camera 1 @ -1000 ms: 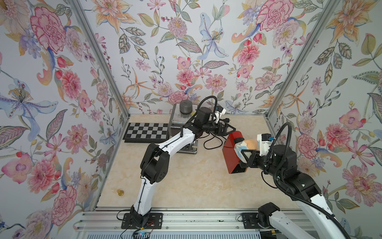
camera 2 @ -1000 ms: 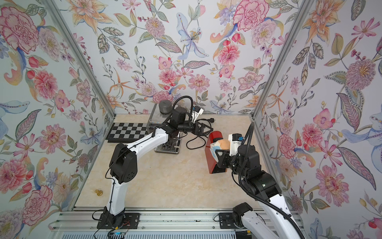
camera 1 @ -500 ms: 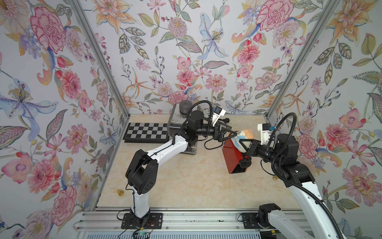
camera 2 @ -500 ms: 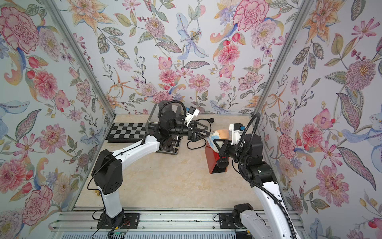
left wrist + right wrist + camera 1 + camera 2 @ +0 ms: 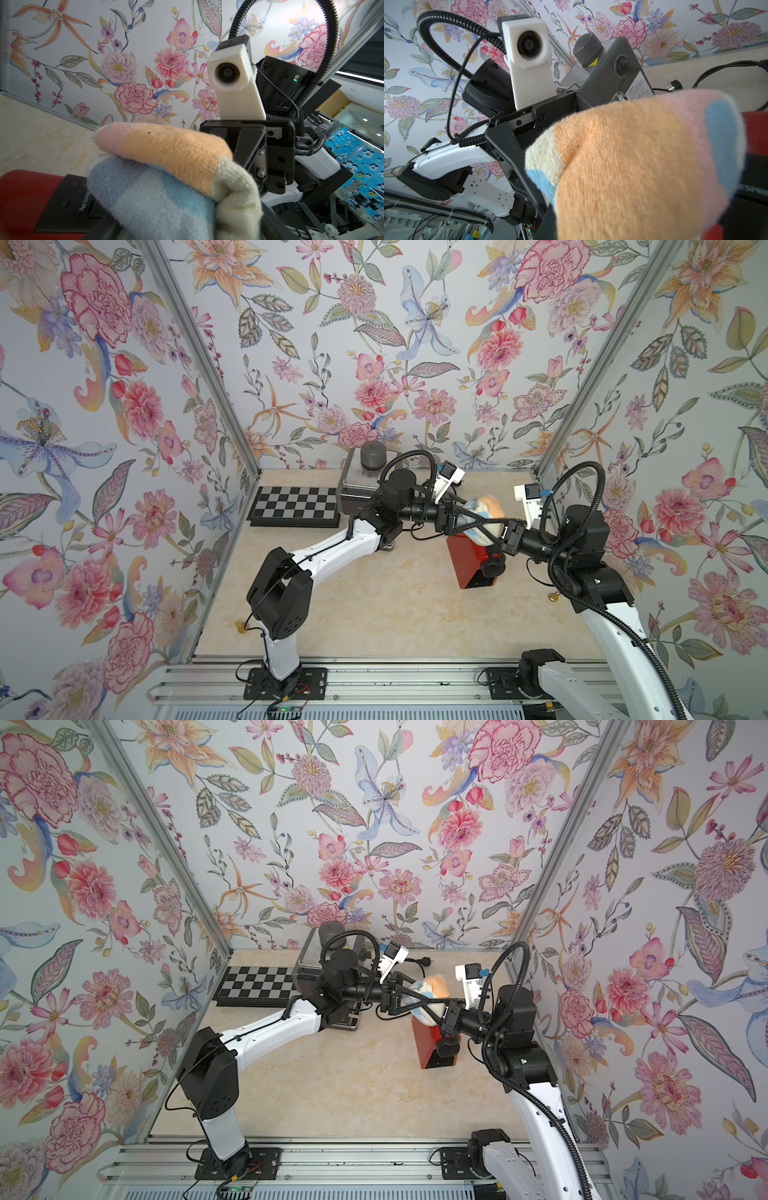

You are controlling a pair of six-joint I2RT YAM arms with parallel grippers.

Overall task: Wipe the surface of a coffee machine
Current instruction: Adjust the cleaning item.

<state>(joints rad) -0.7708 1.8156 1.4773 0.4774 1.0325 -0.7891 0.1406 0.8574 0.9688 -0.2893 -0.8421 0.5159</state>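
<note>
Right claw [image 5: 496, 533]: we find it closed tight on the striped cloth [image 5: 486, 508], which is bunched directly over the top of the red coffee machine [image 5: 471, 568]. That machine stands at about 3 o'clock on the bench [image 5: 374, 605]. A steel appliance [image 5: 357, 485] sits at 12 o'clock and a chequered board [image 5: 295, 506] at 10 o'clock.

Left claw [image 5: 478, 518]: its jaws stand apart on either side of the same cloth, nose to nose with the right claw. We cannot tell whether they press it.

Hazards, in our judgement:
- Two claws on one cloth may pull against each other and drag it free.
- The fingers are so close that they may strike one another.
- A sideways wipe may shove or tip the machine, since neither claw braces it.
</note>
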